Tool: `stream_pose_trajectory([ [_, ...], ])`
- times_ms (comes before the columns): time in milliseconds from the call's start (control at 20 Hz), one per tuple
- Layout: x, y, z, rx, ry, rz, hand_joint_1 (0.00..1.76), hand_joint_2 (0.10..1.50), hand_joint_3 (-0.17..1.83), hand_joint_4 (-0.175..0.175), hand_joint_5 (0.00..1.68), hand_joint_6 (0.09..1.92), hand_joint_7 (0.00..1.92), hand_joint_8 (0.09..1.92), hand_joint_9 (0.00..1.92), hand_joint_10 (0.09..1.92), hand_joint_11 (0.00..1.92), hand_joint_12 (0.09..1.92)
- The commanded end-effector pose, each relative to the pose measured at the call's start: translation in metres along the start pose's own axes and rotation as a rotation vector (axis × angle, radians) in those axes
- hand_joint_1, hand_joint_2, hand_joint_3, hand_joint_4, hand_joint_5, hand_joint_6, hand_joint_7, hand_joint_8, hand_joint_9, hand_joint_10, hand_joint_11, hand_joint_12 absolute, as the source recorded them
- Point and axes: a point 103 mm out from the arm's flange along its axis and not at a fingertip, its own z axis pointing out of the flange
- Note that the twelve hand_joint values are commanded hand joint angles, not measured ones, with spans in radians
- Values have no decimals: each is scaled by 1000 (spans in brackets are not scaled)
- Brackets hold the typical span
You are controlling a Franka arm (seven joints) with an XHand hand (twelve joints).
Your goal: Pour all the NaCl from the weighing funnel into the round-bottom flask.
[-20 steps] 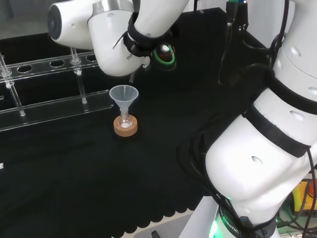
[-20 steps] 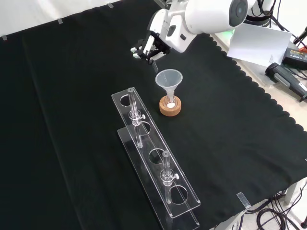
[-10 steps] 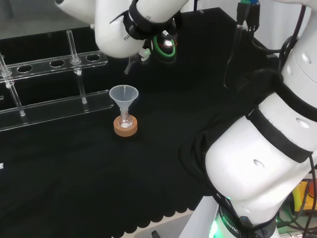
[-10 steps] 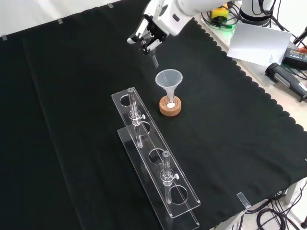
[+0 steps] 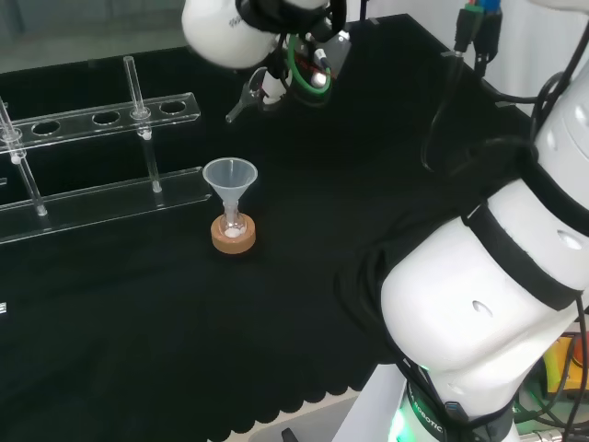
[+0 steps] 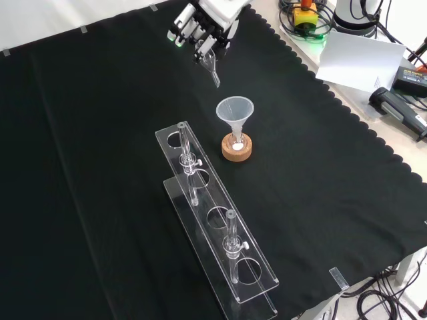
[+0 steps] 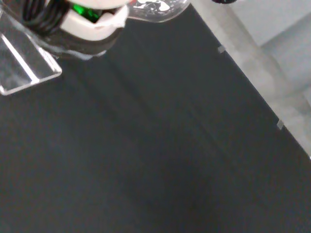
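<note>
- The surface [image 6: 80, 133], draped in black cloth, spreads across most of the front view.
- A clear rack [image 6: 220, 227] with upright tubes runs from the centre toward the lower middle of that frame.
- The hand [image 6: 200, 20] sits at the top centre, its fingers [image 6: 183, 25] curled round the weighing funnel [image 6: 211, 70], whose stem slants downward.
- The round-bottom flask [image 6: 236, 141] stands on a cork ring [image 6: 237, 150] right of centre, a clear funnel [image 6: 235, 110] in its neck, white powder at the bottom.

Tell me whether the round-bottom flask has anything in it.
Not empty: white powder lies at the bottom of the round-bottom flask on its cork ring, with the clear funnel upright in its neck.
</note>
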Motion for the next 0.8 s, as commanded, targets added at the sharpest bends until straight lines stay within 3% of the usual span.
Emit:
stream_pose_trajectory([
  [50, -14, -7, 5, -47, 179, 160, 1128, 665, 564, 175, 1394, 395, 1688, 87, 1251, 106, 4, 1575],
  [250, -9, 1, 6, -43, 247, 227, 1128, 664, 566, 175, 1393, 397, 1690, 87, 1253, 106, 5, 1575],
  [400, 1, 11, 3, -41, 280, 250, 1128, 664, 567, 175, 1392, 399, 1690, 87, 1253, 105, 5, 1575],
  [500, 9, 17, 1, -36, 289, 253, 1128, 663, 568, 175, 1392, 400, 1691, 87, 1254, 105, 6, 1575],
  [550, 16, 23, -4, -9, 265, 276, 1128, 663, 568, 175, 1392, 400, 1691, 87, 1254, 105, 6, 1575],
  [800, 27, 34, -11, -7, 286, 265, 1128, 662, 570, 175, 1391, 402, 1692, 87, 1255, 104, 7, 1575],
])
